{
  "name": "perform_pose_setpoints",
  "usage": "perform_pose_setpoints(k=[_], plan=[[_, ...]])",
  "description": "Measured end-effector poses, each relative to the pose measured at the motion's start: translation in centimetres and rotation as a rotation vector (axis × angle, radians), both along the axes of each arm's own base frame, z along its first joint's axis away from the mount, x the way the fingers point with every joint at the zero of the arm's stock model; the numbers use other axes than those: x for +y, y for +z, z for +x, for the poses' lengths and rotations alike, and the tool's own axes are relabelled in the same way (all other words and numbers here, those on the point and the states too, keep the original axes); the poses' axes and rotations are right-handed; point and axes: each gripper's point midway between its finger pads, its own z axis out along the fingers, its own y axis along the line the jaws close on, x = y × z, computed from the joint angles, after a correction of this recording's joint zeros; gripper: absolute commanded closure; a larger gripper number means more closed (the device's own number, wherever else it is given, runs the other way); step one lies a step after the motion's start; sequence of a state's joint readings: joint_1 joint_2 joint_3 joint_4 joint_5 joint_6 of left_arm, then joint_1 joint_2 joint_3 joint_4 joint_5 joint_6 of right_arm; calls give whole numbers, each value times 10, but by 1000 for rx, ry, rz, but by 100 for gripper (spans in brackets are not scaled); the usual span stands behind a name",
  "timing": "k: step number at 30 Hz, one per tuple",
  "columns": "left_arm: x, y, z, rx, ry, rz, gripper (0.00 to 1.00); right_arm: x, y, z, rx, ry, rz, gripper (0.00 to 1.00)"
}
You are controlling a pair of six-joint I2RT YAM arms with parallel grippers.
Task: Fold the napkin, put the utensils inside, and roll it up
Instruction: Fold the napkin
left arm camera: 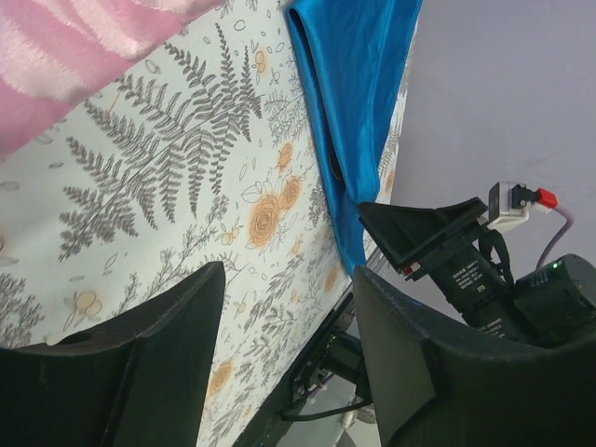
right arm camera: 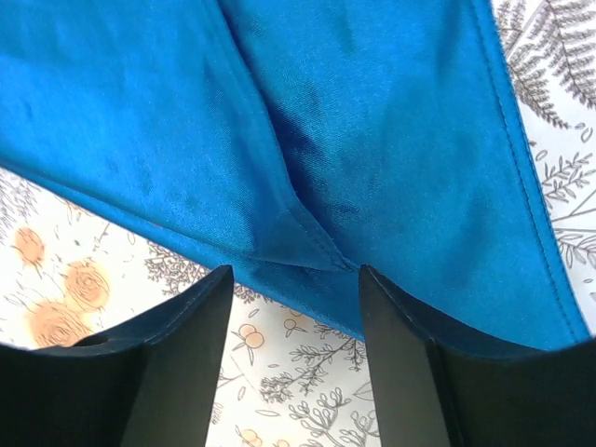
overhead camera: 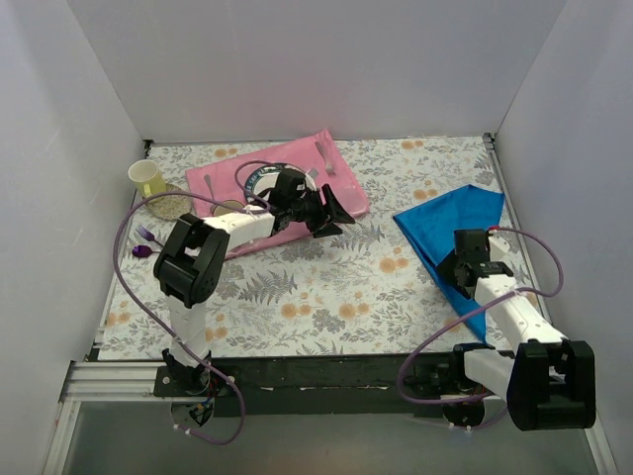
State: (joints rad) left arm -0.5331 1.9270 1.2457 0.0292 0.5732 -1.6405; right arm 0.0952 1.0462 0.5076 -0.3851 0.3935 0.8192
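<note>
surface: tabletop (overhead camera: 326,287) under a floral-and-fern print cloth; plain white walls (overhead camera: 316,69) on 3 sides.
napkin (overhead camera: 450,223): royal-blue, plain, folded into a long triangle. Wide end lies beyond the R gripper; narrow tail runs back beside the R forearm twd its base.
napkin, close up: fills the R wrist view ahead of the fingers (right arm camera: 158,372). A folded, stitched corner lies flat just ahead of the gap btwn them, w/ a crease running away from it.
R gripper (overhead camera: 460,265): jaws apart, nothing pinched. Sits low over the napkin's near part, one finger each side of that corner, printed table showing in the gap.
R arm (overhead camera: 514,317): folded at the black joint by its base, white forearm reaching fwd-left onto the cloth.
L gripper (overhead camera: 334,213): jaws apart, empty. Well left of the napkin, at the near edge of the pink mat (overhead camera: 341,188).
L arm (overhead camera: 188,297): rises from its base, bends at a black elbow, forearm stretched far-right. Wrist rolled sideways, so its own view shows the table tilted.
ahead of L fingers: bare print, then the napkin, then the R gripper's black finger.
materials: napkin soft, satin sheen, hemmed edges. Mat shiny, streaky pink. Fingers matte black, wedge-shaped. Arms white + black w/ purple cables (overhead camera: 129,277).
other: plate (overhead camera: 252,183) on the mat beside the L wrist; yellow cup (overhead camera: 146,178) far-left of the L arm.
</note>
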Motion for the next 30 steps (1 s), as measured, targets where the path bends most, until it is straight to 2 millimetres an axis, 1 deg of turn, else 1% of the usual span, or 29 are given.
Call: perform_pose_setpoints(k=[3,5,11,13,15,17,20,21,22,24,26,27,30], plan=[[-15,-4,2,-27,-43,-10,44,2,0,1,81,107,-17,32],[-26,-5,1,-49,-75,-12,44,1,8,7,109,166,-49,32],[-67,6,-6,-128,-181,-39,48,0,58,49,0,296,-134,32],[-81,7,-8,-150,-206,-49,47,1,66,59,-24,322,-150,32],[-95,2,-8,-167,-222,-49,46,3,70,67,-36,356,-158,32],[-106,-3,-8,-179,-230,-46,47,5,69,71,-31,387,-160,33],[-122,-10,-4,-192,-237,-50,50,14,64,79,-32,459,-148,40],[-127,-13,-3,-195,-239,-52,51,17,61,82,-28,486,-141,45],[-130,-17,-2,-193,-239,-50,52,21,58,85,-24,508,-129,48],[-133,-25,0,-184,-239,-47,53,27,49,92,-11,547,-111,56],[-134,-32,1,-174,-236,-43,54,33,39,98,4,578,-85,57],[-133,-36,1,-165,-235,-40,55,37,33,101,9,591,-70,59],[-133,-41,1,-148,-234,-39,55,45,20,105,26,624,-29,61]])
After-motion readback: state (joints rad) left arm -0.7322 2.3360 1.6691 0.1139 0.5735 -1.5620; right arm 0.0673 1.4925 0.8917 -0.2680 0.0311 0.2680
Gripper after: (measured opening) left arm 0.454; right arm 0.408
